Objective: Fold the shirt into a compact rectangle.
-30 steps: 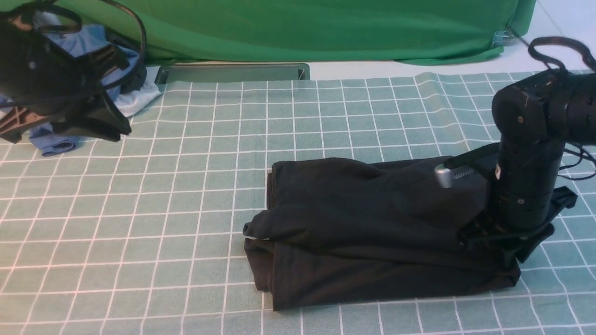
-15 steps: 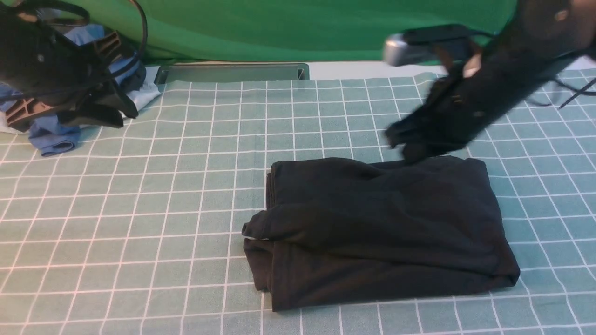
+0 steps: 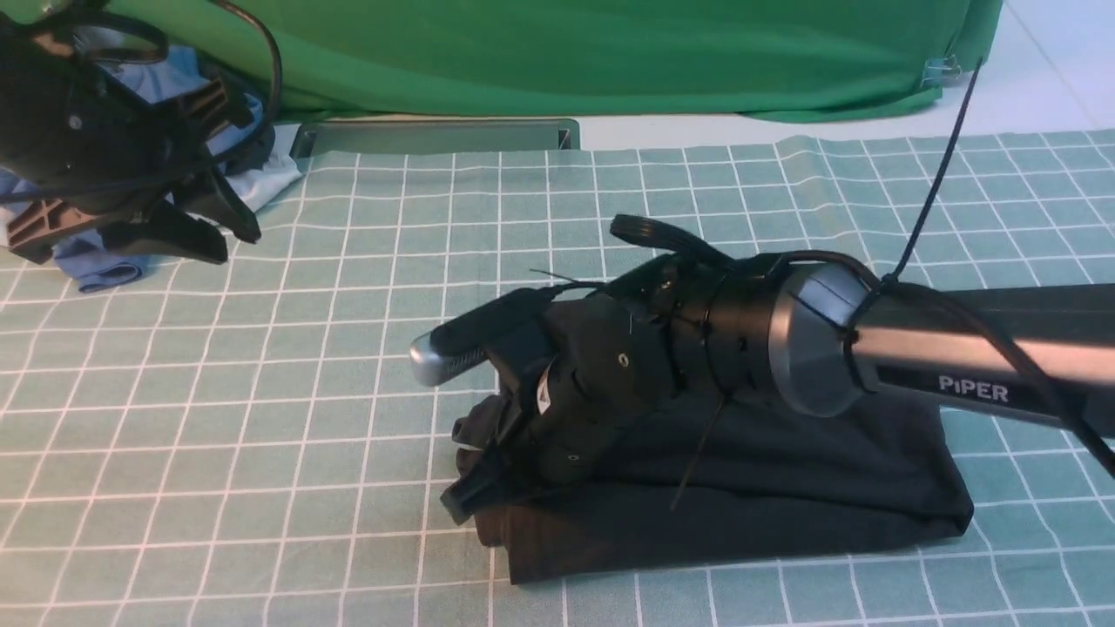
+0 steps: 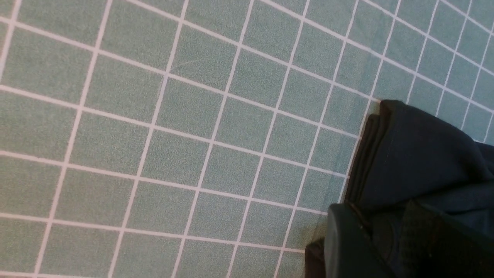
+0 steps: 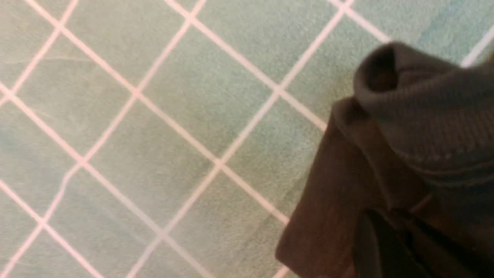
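The black shirt (image 3: pixel 784 488) lies folded into a rough rectangle on the checked cloth, right of centre. My right arm reaches across it from the right. The right gripper (image 3: pixel 466 501) is down at the shirt's near left corner, beside a bulging fold. In the right wrist view the right gripper (image 5: pixel 389 243) has its fingers together against the dark fabric (image 5: pixel 424 116), and I see nothing between them. My left gripper (image 3: pixel 222 235) hangs raised at the far left, away from the shirt. Its fingers (image 4: pixel 339 239) stand apart and empty, with the shirt (image 4: pixel 417 154) in the distance behind them.
Blue and white garments (image 3: pixel 104 266) are piled at the back left, right behind the left arm. A big green cloth (image 3: pixel 566 52) hangs along the back. A grey metal channel (image 3: pixel 435 137) lies at the table's far edge. The checked tablecloth (image 3: pixel 305 392) covers the table.
The right arm lifted off the shirt's right end, swung over it and came down at its left corner with jaws shut. The left gripper's fingers spread a little; that arm barely moved.
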